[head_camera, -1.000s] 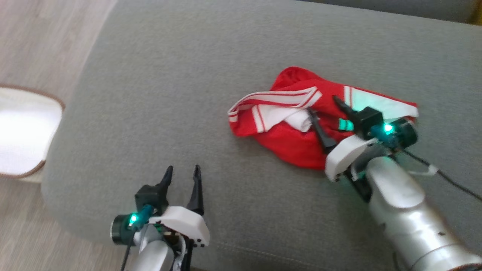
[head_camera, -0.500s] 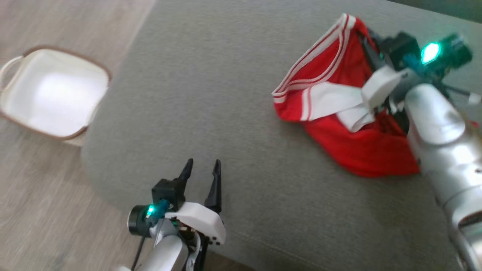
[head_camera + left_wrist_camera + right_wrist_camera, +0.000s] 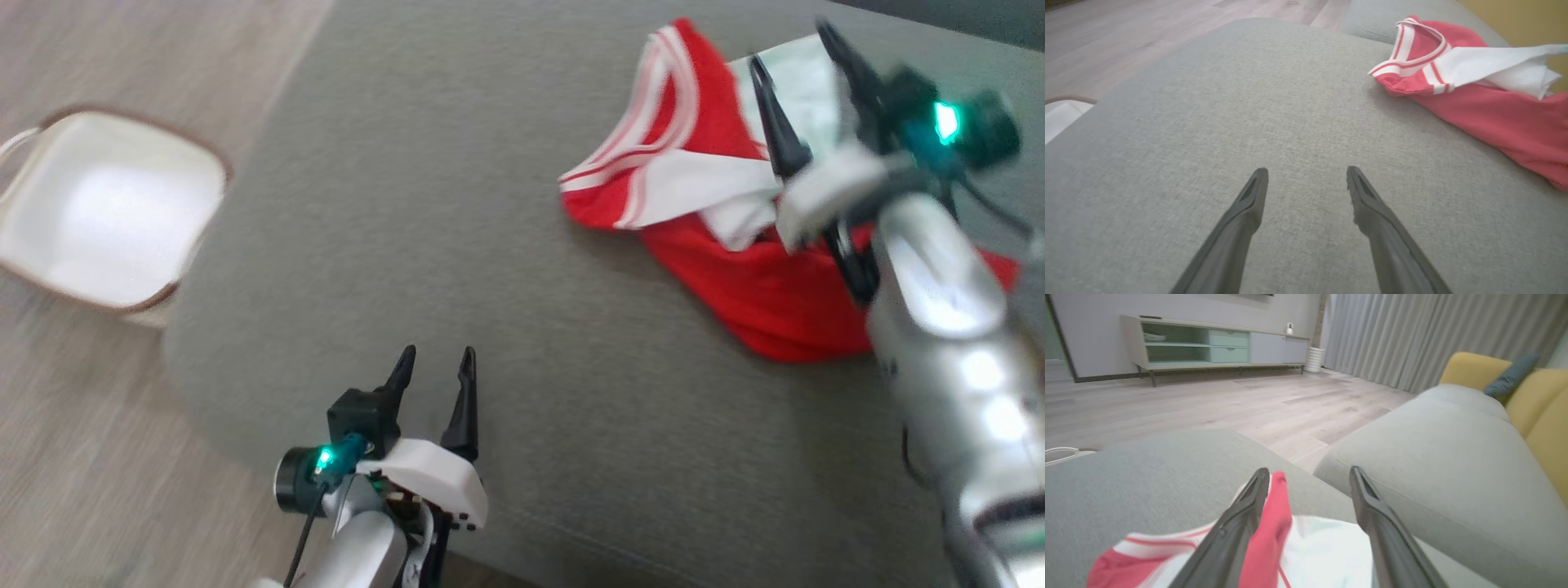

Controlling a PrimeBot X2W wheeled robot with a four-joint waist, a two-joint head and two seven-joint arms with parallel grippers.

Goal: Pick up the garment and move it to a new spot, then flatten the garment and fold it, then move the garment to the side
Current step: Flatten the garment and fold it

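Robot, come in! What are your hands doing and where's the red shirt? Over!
Left gripper open over gray cushion. Right gripper open above red-and-white jersey, nothing held. Jersey crumpled on cushion. White basket on floor, aside.

Setting: home living room. Grey upholstered sofa [image 3: 1453,437] with yellow back cushions [image 3: 1539,412], right of the right wrist view. Low sideboard [image 3: 1208,345] with pale green drawers against the wall, upper left. Grey full-length curtains [image 3: 1433,330], upper right. Light wood-plank floor [image 3: 1208,400]. White brown-rimmed fabric basket [image 3: 106,212] on the floor, left of the head view.
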